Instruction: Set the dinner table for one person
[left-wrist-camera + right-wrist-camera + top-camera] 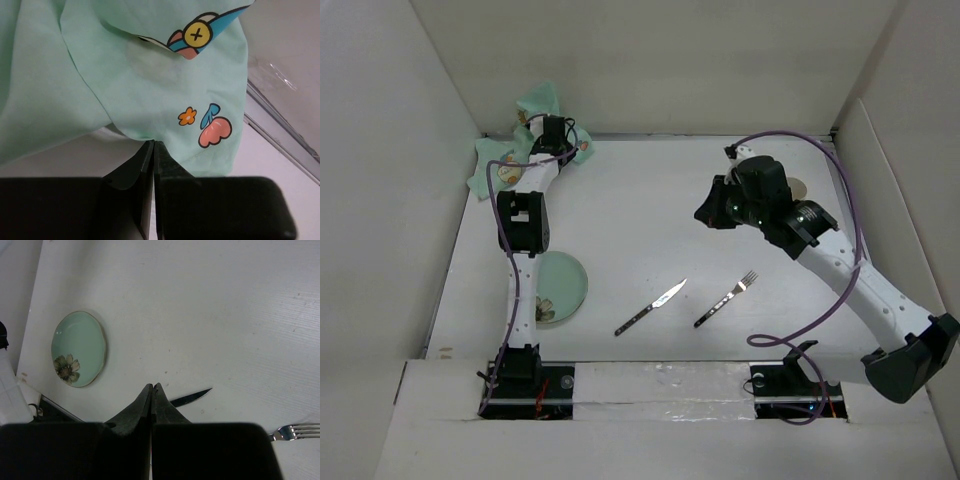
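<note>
— Where are your arms?
— My left gripper (552,135) is at the far-left corner, over the crumpled green placemat (540,100). My right gripper (712,212) hangs above the dinner table (640,200).
— And nearer you?
— Left to right: green plate (565,285), knife (651,306), fork (726,299).

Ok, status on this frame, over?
Left gripper shut on edge of mint-green cartoon-print cloth placemat, far-left corner. Right gripper shut, empty, above white matte tabletop. Green flowered plate, steel knife, steel fork lie loose; nothing blocking.
</note>
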You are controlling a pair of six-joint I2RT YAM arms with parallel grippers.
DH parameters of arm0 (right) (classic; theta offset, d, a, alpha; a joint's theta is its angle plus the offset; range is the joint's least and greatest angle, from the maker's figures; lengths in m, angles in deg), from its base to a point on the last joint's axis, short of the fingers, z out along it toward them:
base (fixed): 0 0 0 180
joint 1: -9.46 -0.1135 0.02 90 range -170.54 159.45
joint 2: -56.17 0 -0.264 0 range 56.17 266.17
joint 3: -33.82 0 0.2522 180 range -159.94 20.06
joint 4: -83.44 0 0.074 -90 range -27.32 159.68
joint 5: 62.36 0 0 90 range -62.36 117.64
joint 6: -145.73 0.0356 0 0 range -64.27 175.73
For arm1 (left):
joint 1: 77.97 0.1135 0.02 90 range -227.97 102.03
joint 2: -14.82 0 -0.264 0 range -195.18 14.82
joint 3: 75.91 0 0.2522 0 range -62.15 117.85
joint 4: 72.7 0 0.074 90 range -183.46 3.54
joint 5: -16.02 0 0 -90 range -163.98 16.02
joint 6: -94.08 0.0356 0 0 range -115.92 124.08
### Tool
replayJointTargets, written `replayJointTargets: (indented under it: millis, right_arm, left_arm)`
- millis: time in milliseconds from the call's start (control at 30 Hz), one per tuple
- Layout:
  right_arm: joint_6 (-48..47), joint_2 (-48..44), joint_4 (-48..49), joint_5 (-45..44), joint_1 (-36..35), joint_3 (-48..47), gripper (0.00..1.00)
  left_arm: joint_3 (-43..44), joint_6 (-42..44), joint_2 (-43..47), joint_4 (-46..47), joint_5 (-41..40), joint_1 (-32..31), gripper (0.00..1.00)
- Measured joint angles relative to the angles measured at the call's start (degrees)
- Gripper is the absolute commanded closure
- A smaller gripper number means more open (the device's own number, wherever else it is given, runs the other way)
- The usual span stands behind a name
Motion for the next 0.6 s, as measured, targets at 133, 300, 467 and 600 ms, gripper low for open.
replayJointTargets:
  millis: [133,300,467,600]
  right_arm:
    - [0.55,0.22,0.11,-0.46,-0.42,0.0,1.0]
    - [0.76,0.81,1.84,-0.87,-0.42,0.0,1.0]
    - [0.85,2.19,3.39,-1.99,-0.33,-0.46,1.0]
    - [1.18,5.05,3.89,-4.48,0.55,-2.01,1.0]
  left_arm:
    - [-0.68,0.81,0.09,1.36,0.92,-0.39,1.0]
    - [-12.46,2.86,6.32,6.75,2.16,-3.69,1.0]
    - [-26.64,4.28,16.13,9.64,5.09,-13.86,1.0]
    - [-35.95,3.87,23.82,11.74,9.7,-23.61,1.0]
